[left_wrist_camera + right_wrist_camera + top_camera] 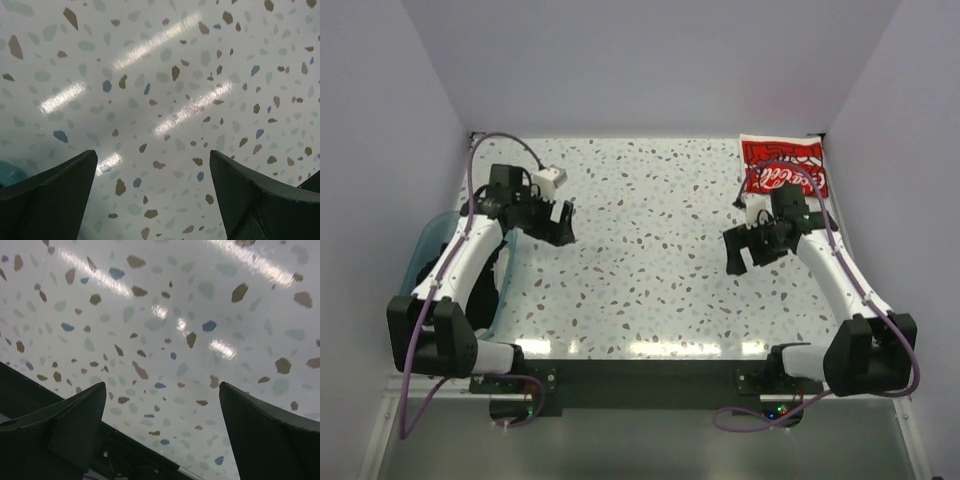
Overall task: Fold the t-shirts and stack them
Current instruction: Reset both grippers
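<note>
Speckled terrazzo-patterned laminate forms the tabletop (pixel 650 270), white with grey, brown and blue flecks, and streaks of overhead light are reflected along its near edge. It is enclosed on three sides by plain pale walls (pixel 650 60). A black mounting plate (pixel 640 375) is seen at 6 o'clock, where both arms are bolted. The white t-shirt (pixel 782 165) is laid flat in the far corner at about 1 o'clock, its red print panel with white script turned upward, touching no gripper. A translucent teal tub (pixel 425 245) is set at the table's 9 o'clock edge, partly hidden under the left arm; something dark (pixel 498 285) is seen inside it, but it cannot be told whether it is cloth. The left gripper (pixel 560 222) is held over bare tabletop at about 10 o'clock, and in the left wrist view its fingers (pixel 50 200) are spread wide with only speckled surface between them. The right gripper (pixel 740 255) is held at about 3 o'clock, near the white t-shirt but apart from it, and its fingers (pixel 270 435) are likewise spread wide over bare surface, nothing being held.
</note>
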You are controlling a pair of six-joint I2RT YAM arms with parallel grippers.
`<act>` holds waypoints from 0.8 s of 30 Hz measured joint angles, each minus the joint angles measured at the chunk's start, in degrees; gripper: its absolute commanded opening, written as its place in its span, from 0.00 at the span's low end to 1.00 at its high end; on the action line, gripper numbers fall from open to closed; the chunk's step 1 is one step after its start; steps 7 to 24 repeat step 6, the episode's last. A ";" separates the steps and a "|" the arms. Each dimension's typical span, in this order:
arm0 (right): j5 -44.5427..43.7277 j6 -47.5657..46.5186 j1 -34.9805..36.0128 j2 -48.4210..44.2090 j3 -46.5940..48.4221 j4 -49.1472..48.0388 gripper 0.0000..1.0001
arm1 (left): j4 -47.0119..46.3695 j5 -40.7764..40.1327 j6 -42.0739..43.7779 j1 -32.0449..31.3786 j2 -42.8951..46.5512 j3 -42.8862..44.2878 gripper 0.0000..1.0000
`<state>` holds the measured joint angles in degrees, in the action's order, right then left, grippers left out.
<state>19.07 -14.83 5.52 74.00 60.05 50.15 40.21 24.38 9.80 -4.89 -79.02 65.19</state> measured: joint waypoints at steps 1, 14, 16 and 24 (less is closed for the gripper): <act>0.02 -0.28 -0.04 -0.94 -2.14 0.57 0.99 | -0.02 -0.35 0.44 -0.02 0.87 -2.05 1.00; 0.39 -1.31 -1.09 -5.97 -4.57 3.65 0.99 | 1.44 -1.03 1.99 -0.07 6.88 -9.84 1.00; 0.39 -1.31 -1.09 -5.97 -4.57 3.65 0.99 | 1.44 -1.03 1.99 -0.07 6.88 -9.84 1.00; 0.39 -1.31 -1.09 -5.97 -4.57 3.65 0.99 | 1.44 -1.03 1.99 -0.07 6.88 -9.84 1.00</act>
